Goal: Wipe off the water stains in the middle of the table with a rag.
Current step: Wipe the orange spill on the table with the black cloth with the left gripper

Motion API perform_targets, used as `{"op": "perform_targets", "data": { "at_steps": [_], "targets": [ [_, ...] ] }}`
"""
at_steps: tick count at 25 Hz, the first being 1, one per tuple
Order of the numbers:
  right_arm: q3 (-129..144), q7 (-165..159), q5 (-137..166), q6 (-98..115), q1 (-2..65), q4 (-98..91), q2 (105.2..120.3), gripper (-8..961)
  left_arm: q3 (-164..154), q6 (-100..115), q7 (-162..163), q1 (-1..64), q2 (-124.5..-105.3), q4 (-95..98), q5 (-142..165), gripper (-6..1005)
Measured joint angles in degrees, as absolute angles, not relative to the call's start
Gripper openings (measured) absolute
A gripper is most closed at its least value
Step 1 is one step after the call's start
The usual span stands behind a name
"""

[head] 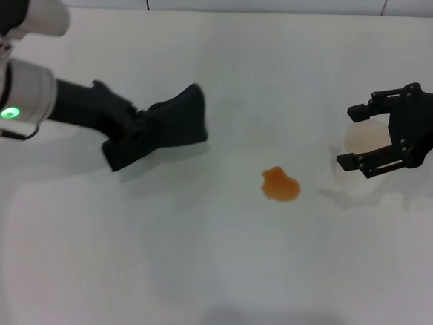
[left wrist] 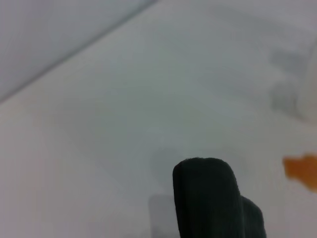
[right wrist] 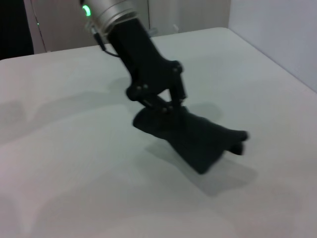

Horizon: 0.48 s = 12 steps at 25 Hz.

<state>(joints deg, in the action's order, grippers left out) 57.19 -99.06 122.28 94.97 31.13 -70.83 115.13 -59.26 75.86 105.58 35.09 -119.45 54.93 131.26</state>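
Observation:
The rag (head: 173,122) is a dark wedge of cloth held in my left gripper (head: 139,129), which is shut on its narrow end at the left of the table (head: 194,272). The rag's shadow lies on the table beneath it. The right wrist view shows the left gripper (right wrist: 167,105) clamping the rag (right wrist: 200,140), whose wide end points away from the arm. The orange-brown water stains (head: 280,184) lie to the right of the rag, apart from it, and show as an orange blot (left wrist: 302,170) beyond the rag's tip (left wrist: 208,198). My right gripper (head: 361,139) is open at the right.
A white paper cup (head: 364,154) stands right of the stain, and the right gripper's fingers sit on either side of its rim. The table's far edge meets a wall at the top of the head view.

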Motion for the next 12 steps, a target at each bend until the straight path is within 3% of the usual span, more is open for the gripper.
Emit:
{"op": "perform_targets", "data": {
  "at_steps": [12],
  "targets": [
    [56.6,-98.5,122.2,94.9,29.8,-72.7,114.74,842,-78.0,67.1,119.8,41.9,-119.54,54.5,129.9,97]
  ]
}}
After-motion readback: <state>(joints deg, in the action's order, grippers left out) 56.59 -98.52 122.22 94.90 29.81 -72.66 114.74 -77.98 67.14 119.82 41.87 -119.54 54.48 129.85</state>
